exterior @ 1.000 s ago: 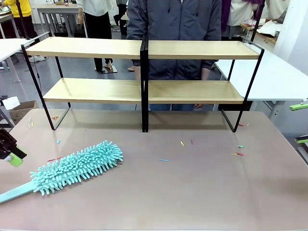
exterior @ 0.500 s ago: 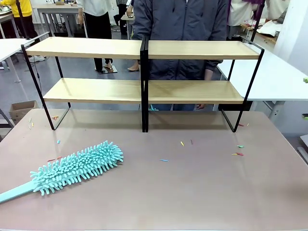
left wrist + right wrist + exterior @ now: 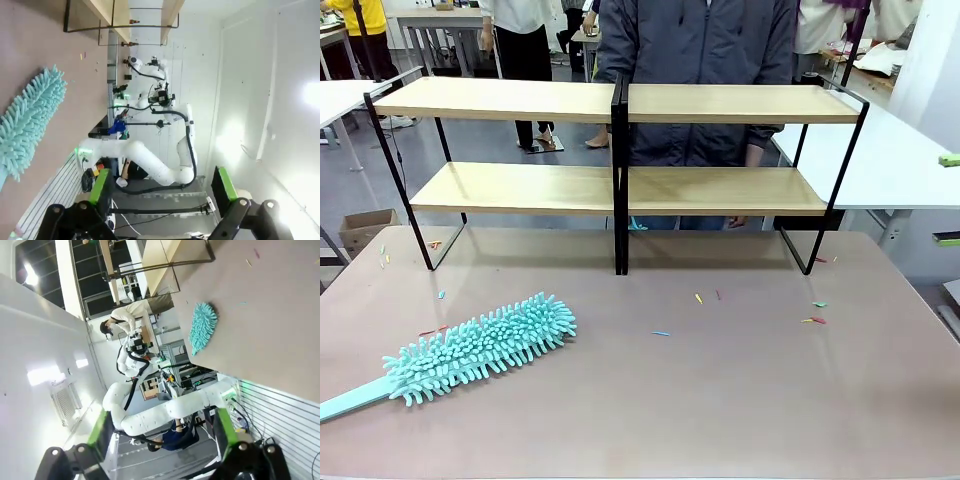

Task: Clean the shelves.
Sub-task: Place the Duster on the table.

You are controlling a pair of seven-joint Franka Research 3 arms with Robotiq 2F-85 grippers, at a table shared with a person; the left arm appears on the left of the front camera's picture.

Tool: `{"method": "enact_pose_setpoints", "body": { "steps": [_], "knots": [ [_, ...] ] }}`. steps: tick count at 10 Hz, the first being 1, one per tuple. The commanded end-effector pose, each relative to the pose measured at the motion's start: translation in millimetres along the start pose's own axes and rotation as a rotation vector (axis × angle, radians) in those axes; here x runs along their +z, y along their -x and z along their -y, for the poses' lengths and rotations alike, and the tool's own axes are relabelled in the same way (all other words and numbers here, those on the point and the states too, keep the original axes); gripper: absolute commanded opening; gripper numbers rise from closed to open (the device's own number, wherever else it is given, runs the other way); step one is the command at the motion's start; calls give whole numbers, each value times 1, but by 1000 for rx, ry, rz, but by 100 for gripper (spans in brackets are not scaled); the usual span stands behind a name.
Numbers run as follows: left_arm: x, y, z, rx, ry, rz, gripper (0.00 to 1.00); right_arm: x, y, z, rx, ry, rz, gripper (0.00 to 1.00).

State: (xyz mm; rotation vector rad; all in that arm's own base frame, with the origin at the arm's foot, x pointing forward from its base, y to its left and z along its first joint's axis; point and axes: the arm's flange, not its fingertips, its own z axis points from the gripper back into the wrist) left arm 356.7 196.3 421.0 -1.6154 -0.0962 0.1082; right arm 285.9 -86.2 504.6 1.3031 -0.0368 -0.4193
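Green-padded left hand [image 3: 162, 192] and right hand [image 3: 162, 432] both spread wide, empty, raised off the table [image 3: 720, 400].

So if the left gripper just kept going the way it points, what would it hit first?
Probably nothing close. The left gripper is open, points past the table edge toward the other white arm, and looks free up to there. The depth is hard to judge.

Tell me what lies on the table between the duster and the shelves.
In the front view, bare tabletop separates the teal duster from the shelves, apart from a few small coloured scraps near the rack's left leg.
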Motion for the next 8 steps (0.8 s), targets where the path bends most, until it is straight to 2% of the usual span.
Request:
{"method": "enact_pose_setpoints", "body": {
  "steps": [1,8],
  "knots": [
    [-20,11,-4,-55,-63,-161,100,1,0,-1,-6,1,9,100],
    [-20,11,-4,-55,-63,-161,100,1,0,-1,-6,1,9,100]
  ]
}}
